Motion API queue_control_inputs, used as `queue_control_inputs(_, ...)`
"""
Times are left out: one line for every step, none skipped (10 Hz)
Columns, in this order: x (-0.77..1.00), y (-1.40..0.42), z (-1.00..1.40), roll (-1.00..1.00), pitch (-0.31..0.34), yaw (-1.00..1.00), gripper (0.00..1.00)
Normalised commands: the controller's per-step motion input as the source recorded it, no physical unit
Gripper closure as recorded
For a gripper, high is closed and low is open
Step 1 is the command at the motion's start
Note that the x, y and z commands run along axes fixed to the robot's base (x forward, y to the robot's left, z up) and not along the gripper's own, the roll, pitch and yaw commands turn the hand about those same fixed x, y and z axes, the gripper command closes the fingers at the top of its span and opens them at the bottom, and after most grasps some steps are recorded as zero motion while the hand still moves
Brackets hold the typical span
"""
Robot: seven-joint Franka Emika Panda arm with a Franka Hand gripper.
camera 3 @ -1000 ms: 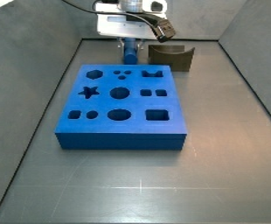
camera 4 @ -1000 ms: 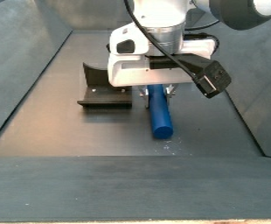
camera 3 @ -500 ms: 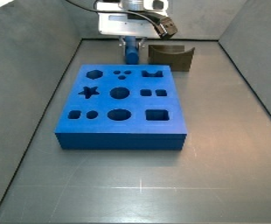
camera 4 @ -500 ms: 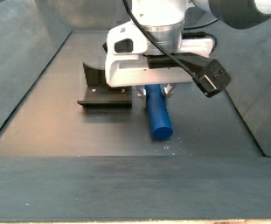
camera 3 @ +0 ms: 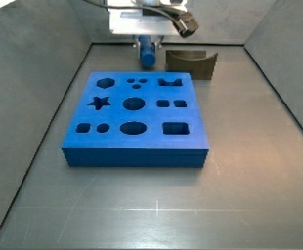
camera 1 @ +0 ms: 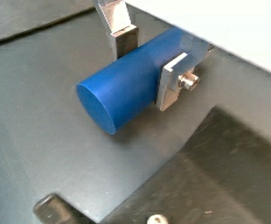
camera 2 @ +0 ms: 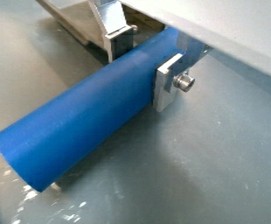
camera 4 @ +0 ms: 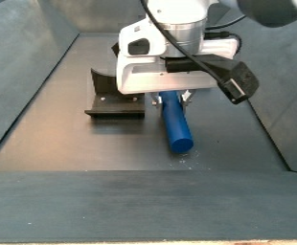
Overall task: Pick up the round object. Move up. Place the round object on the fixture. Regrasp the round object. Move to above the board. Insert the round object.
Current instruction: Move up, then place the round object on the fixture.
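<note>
Gripper [camera 1: 146, 59] clamping round object [camera 2: 91, 109] crosswise, silver fingers [camera 2: 169, 80] pressing its curved sides close to one end, long axis lying level and sticking out well past the pads. Hanging at the far end of the floor in a side view [camera 3: 147, 44], just beyond board [camera 3: 135, 118], with fixture [camera 3: 194, 62] immediately right. Probably lifting; needing only a short sideways carry to the fixture, with room free around it.

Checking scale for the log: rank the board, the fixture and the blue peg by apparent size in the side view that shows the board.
1. Board, by far the largest.
2. Fixture.
3. Peg, in plain view below the end effector gripping it, and clearly the smallest.
</note>
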Motion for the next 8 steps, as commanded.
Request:
queue_control_inputs(0.00,-0.09,0.83,-0.01,0.035,-0.04,1.00)
queue_control_inputs(-0.02,-0.07,0.68,0.00,0.069,-0.04,1.00)
queue_control_inputs(-0.01,-0.03,0.48,0.03,0.080,-0.03,1.00)
queue_control_inputs(-0.01,-0.01,0.32,0.05,0.083,-0.03,1.00)
queue_control_inputs(0.00,0.00,1.00,0.00,0.000,0.00,1.00)
queue_control_inputs(0.00,0.00,1.00,0.02,-0.008,0.01,1.00)
queue_control_inputs(-0.01,0.01,1.00,0.02,0.009,0.01,1.00)
queue_control_inputs(-0.01,0.01,1.00,0.04,0.025,0.00,1.00)
